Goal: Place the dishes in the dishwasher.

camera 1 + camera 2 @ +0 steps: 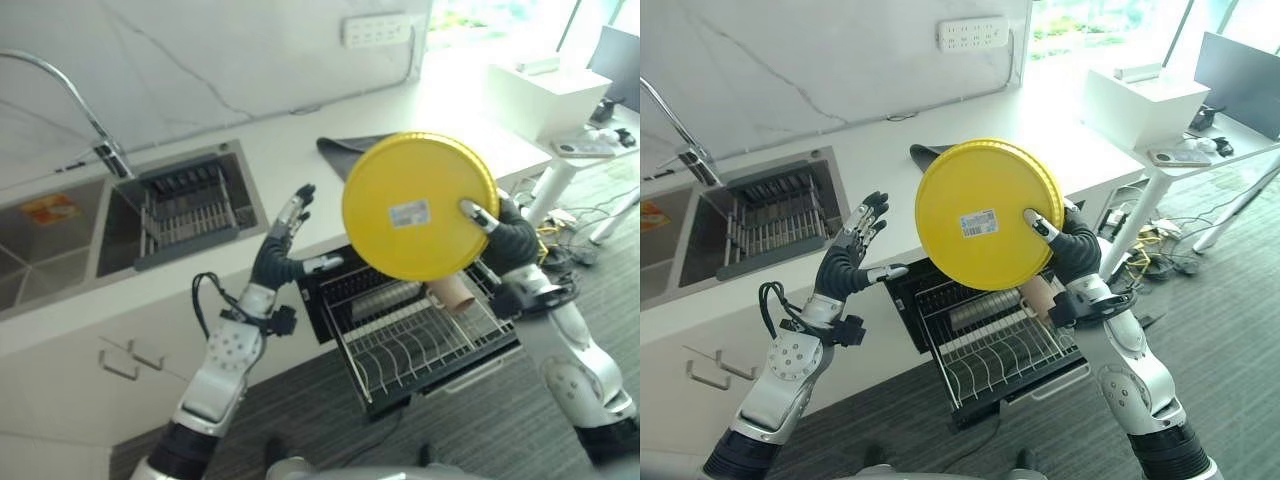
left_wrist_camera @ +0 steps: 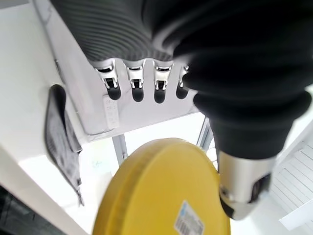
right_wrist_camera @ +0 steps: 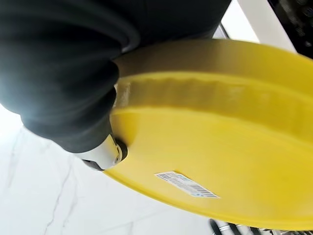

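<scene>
Yellow plate (image 1: pixel 418 206) in R hand (image 1: pixel 510 238); L hand (image 1: pixel 281 255) spread

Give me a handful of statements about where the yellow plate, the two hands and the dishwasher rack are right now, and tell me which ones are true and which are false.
1. The right hand holds the yellow plate by its edge, thumb on the plate's underside. True.
2. The left hand is also gripping the plate. False: it is raised beside the plate with its fingers spread, apart from it.
3. The dishwasher rack is pulled out below the plate. True.
4. The plate already stands in the rack. False: it is held up in the air above the rack.
5. A sticker shows on the plate's underside. True.
6. The dark cloth lies in the sink. False: it lies on the counter behind the plate.
</scene>
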Motion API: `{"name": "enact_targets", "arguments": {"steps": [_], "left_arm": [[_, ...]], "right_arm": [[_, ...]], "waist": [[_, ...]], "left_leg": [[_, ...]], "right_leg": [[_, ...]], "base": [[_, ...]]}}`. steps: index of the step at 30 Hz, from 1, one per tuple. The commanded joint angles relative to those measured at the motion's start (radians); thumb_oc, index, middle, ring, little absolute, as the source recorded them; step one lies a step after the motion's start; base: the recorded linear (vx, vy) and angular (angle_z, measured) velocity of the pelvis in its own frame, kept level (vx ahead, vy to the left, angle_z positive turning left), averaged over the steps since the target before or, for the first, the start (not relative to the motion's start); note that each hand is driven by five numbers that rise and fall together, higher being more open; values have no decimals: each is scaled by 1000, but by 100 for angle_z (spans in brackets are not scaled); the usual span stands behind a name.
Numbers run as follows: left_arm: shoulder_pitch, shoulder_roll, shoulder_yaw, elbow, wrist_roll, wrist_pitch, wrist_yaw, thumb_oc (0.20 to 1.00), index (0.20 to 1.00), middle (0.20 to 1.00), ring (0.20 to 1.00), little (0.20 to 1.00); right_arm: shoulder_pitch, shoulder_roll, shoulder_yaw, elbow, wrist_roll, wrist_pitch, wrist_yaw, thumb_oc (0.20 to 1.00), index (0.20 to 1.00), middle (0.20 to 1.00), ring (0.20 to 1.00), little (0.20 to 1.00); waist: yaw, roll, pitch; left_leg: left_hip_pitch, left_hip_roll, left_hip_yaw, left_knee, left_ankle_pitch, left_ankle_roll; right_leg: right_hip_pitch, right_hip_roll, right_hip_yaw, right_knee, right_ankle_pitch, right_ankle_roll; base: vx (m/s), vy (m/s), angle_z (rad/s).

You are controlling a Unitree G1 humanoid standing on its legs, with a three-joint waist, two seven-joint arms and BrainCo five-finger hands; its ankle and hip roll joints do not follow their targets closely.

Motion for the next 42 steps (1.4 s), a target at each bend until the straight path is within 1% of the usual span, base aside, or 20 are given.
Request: {"name": "enact_targets", "arguments": {"steps": [1, 4, 5, 7, 8, 9, 11, 15, 16, 20, 22, 24, 25, 27, 30, 32, 33, 36, 39, 42], "left_arm": [[-32, 120, 34, -61, -21, -70, 17, 1000, 1000, 1000, 1000, 1000], [-3, 132, 54, -59, -8, -63, 31, 1000, 1000, 1000, 1000, 1000], [11, 139, 70, -55, -32, -50, 20, 1000, 1000, 1000, 1000, 1000], [46, 146, 86, -36, -75, -51, 4, 1000, 1000, 1000, 1000, 1000], [94, 150, 105, -11, -88, -46, -17, 1000, 1000, 1000, 1000, 1000], [106, 152, 109, -3, -94, -45, -22, 1000, 1000, 1000, 1000, 1000], [184, 154, 142, 35, -148, -44, -33, 1000, 1000, 1000, 1000, 1000], [227, 160, 157, 82, -146, -47, -39, 1000, 1000, 1000, 1000, 1000], [239, 164, 165, 100, -149, -51, -35, 1000, 1000, 1000, 1000, 1000], [270, 167, 187, 171, -234, -84, -29, 1000, 1000, 1000, 1000, 1000], [286, 153, 193, 219, -285, -79, -28, 1000, 1000, 1000, 1000, 1000], [320, 112, 207, 317, -357, -56, -13, 1000, 1000, 1000, 1000, 1000], [328, 82, 217, 386, -384, -61, -14, 1000, 1000, 1000, 1000, 1000], [341, 40, 241, 509, -373, -82, -24, 1000, 1000, 1000, 1000, 1000], [338, 0, 266, 661, -361, -77, -27, 1000, 1000, 1000, 1000, 1000], [328, -15, 276, 740, -334, -97, -24, 1000, 1000, 1000, 1000, 1000], [322, -17, 277, 757, -331, -96, -14, 1000, 1000, 1000, 1000, 1000], [292, -19, 288, 820, -345, -90, 17, 1000, 1000, 1000, 1000, 1000], [275, -18, 305, 863, -378, -82, 30, 1000, 1000, 1000, 1000, 1000], [293, -20, 322, 879, -372, -78, 26, 1000, 1000, 1000, 1000, 1000]], "right_arm": [[-67, 69, -91, -94, -172, -64, -38, 200, 200, 200, 200, 200], [-30, 63, -120, -86, -288, -88, -37, 200, 200, 200, 200, 200], [-12, 56, -136, -80, -397, -106, -42, 200, 200, 200, 200, 200], [10, 37, -147, -70, -520, -133, -55, 200, 200, 200, 200, 200], [23, 11, -157, -51, -656, -152, -74, 200, 200, 200, 200, 200], [23, 2, -160, -42, -694, -155, -81, 200, 200, 200, 200, 200], [39, -59, -175, -8, -856, -185, -112, 200, 200, 200, 200, 200], [66, -95, -200, 14, -991, -224, -161, 200, 200, 200, 200, 200], [79, -114, -209, 20, -1058, -234, -177, 200, 200, 200, 200, 200], [111, -179, -205, 83, -1240, -266, -246, 200, 200, 200, 200, 200], [115, -201, -195, 109, -1257, -270, -252, 200, 200, 200, 200, 200], [119, -215, -173, 147, -1307, -296, -260, 200, 200, 200, 200, 200], [113, -219, -156, 168, -1336, -306, -262, 200, 200, 200, 200, 200], [105, -228, -129, 196, -1365, -314, -264, 200, 200, 200, 200, 200], [93, -228, -79, 248, -1395, -335, -271, 200, 200, 200, 200, 200], [74, -230, -44, 281, -1420, -350, -264, 200, 200, 200, 200, 200], [63, -233, -36, 292, -1419, -352, -264, 200, 200, 200, 200, 200], [17, -241, -1, 347, -1443, -376, -302, 200, 200, 200, 200, 200], [-10, -262, 16, 360, -1451, -383, -304, 200, 200, 200, 200, 200], [-25, -278, 34, 390, -1448, -389, -303, 200, 200, 200, 200, 200]], "waist": [[7, -110, 21], [5, -102, 16], [7, -103, 9], [10, -103, 5], [17, -105, 3], [21, -105, 2], [41, -110, 1], [50, -116, 0], [53, -118, 0], [72, -122, -2], [80, -123, -3], [93, -124, -7], [100, -124, -9], [108, -124, -12], [118, -123, -22], [122, -119, -14], [122, -118, -4], [120, -116, 54], [117, -108, 88], [122, -103, 110]], "left_leg": [[31, -39, -12, -26, -136, -61], [53, -47, -23, -58, -138, -57], [62, -52, -20, -62, -145, -55], [77, -57, -17, -62, -154, -54], [89, -58, -8, -57, -162, -54], [91, -59, -10, -56, -164, -53], [102, -56, -10, -64, -174, -49], [102, -55, -17, -71, -178, -47], [98, -54, -22, -71, -179, -47], [82, -53, -34, -71, -178, -49], [79, -54, -40, -71, -178, -50], [78, -55, -47, -71, -175, -50], [77, -54, -50, -71, -173, -51], [78, -52, -52, -71, -172, -50], [81, -60, -66, -71, -175, -45], [91, -73, -89, -53, -172, -34], [78, -78, -102, -11, -181, -29], [-30, -84, -157, 210, -256, -31], [-97, -72, -176, 305, -292, -40], [-143, -70, -190, 385, -324, -35]], "right_leg": [[-28, -98, -16, 7, 52, 38], [-24, -110, -20, 7, 52, 45], [-20, -119, -33, 7, 52, 52], [-15, -129, -42, 7, 55, 61], [-8, -139, -49, 7, 56, 68], [-6, -141, -51, 7, 57, 69], [3, -151, -71, 7, 58, 80], [5, -154, -87, 7, 61, 85], [5, -155, -91, 7, 62, 87], [14, -159, -116, 7, 62, 93], [18, -158, -126, 7, 60, 93], [23, -157, -130, 7, 58, 91], [26, -157, -133, 7, 56, 91], [31, -156, -139, 7, 53, 89], [50, -141, -144, 7, 37, 79], [55, -122, -127, 70, -9, 57], [42, -117, -114, 117, -33, 46], [-41, -112, -76, 286, -114, 14], [-98, -119, -55, 374, -161, 1], [-149, -132, -47, 461, -192, -12]], "base": [[14, 172, 87], [32, 145, 31], [58, 112, -7], [75, 93, -10], [62, 54, -12], [63, 41, -10], [36, -2, -3], [-2, -18, 1], [-12, -46, 0], [-16, -52, 7], [-3, -46, 26], [12, -34, 19], [19, -24, 15], [33, -13, 6], [87, -1, 3], [92, 26, 12], [3, 13, 15], [-53, -29, 6], [-59, 8, 11], [-25, 67, -1]]}}
